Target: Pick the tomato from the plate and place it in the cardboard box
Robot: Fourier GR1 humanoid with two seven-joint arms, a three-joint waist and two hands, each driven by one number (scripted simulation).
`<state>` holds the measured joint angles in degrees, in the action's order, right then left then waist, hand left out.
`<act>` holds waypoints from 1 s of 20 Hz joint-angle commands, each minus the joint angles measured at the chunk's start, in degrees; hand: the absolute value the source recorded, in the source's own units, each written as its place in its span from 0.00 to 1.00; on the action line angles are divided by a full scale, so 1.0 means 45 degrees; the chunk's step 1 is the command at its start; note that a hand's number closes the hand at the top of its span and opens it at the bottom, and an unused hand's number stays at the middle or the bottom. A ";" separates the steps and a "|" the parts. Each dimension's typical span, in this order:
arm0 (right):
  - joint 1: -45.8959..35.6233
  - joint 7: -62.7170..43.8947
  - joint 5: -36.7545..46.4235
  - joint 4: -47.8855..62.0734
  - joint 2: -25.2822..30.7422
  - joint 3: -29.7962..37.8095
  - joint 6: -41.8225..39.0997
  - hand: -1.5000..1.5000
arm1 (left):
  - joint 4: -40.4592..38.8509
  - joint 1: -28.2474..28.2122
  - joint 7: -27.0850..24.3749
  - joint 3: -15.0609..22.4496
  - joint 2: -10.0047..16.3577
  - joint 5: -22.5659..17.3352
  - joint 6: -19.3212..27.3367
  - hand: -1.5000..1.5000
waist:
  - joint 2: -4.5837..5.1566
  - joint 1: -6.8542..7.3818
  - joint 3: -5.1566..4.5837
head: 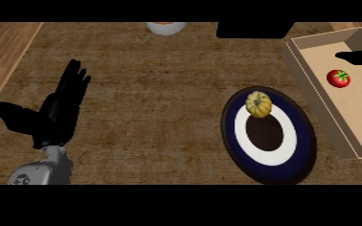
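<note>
Tomato (339, 78) is seen inside the cardboard box (318, 93), lying on the box floor towards the far end. It is red, with a small green top, and nothing is touching it. The box is set at the right edge of the worktop (155, 105), and part of the box is cut off there.

A small black bit of the right hand (351, 56) is seen at the same edge, over the box, a little past the tomato and apart from it. So little of it is shown that it cannot be told if it is open or closed.

The plate (233, 124) is placed just left of the box, towards the near edge of the worktop. It is dark blue, with a white ring and a dark middle. A little yellow pumpkin (259, 104) is sat on the far part of the plate, partly on the blue rim and partly on the white ring.

The left hand (60, 110) is held up near the left edge of the worktop. Its fingers are kept straight and close together, the thumb is spread out to the side, and nothing is held in it.

A white round thing (166, 27) is seen at the far edge, and a black thing (254, 29) is seen to its right, well apart from it
</note>
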<state>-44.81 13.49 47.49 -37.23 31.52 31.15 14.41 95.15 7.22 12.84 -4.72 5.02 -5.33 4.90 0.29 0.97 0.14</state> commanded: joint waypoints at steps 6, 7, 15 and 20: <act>-0.0507 0.1313 -0.4902 0.0516 0.0357 0.3544 -0.2683 0.00 | 0.0095 -0.0242 0.0010 0.0190 -0.0187 0.0175 0.0147 0.50 | -0.0057 -0.0248 0.0001; -0.0648 0.1147 -0.5087 0.0729 0.0653 0.3715 -0.2759 0.00 | 0.0084 -0.0340 -0.0053 -0.0156 0.0066 -0.0157 -0.0119 0.50 | -0.0033 -0.0130 -0.0010; 0.1222 0.2703 -0.6937 0.1267 0.1620 0.4726 -0.3365 0.00 | 0.0338 -0.0290 0.0060 -0.0264 0.0236 -0.0165 -0.0174 0.50 | -0.0034 -0.0135 -0.0017; 0.1900 0.3943 -0.7702 0.2280 0.2630 0.4954 -0.3937 0.00 | 0.0364 -0.0401 -0.0021 0.0401 -0.0299 0.0392 0.0217 0.50 | -0.0006 -0.0060 -0.0007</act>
<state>-39.23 26.21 15.40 -30.78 40.12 52.10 -1.50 94.77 6.57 12.36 -5.06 5.03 -5.21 4.81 0.16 0.35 0.06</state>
